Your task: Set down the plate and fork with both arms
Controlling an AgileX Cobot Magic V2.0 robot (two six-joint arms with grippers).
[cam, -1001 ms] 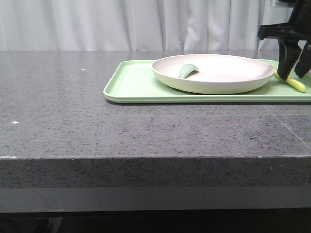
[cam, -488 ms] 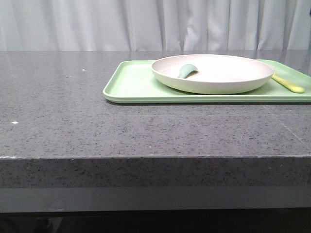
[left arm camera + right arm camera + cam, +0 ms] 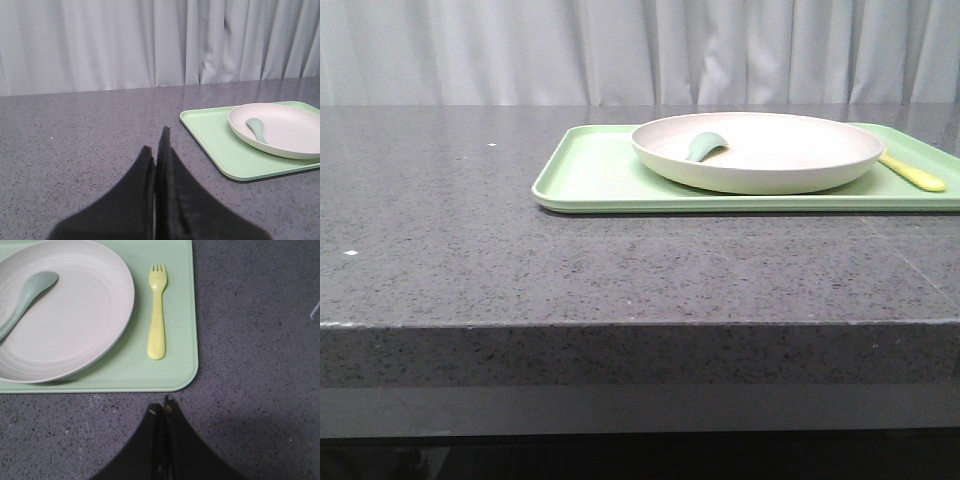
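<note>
Scene: a grey speckled bench (image 3: 470, 250) carries a light-green tray (image 3: 590, 175); pale curtains hang behind.
Plate: the plate (image 3: 790, 155) sits on the tray, a grey-green spoon (image 3: 703, 147) lying inside it.
Fork: the fork (image 3: 157, 312) lies flat on the tray just beside the plate, apart from its rim, tines pointing away from the right arm.
Left tool: the left tool (image 3: 156, 150) hangs over bare bench well apart from the tray, fingers pressed together and holding nothing.
Right tool: the right tool (image 3: 161, 412) hovers over the bench just off the tray's near edge, closed on nothing.
Step in hand: by the look of it, both items are down on the tray and both arms are clear; the placing appears finished.
Next move: likely nothing beyond parking the arms. Should the fork need straightening, the right tool would have to open and approach the handle from above.
</note>
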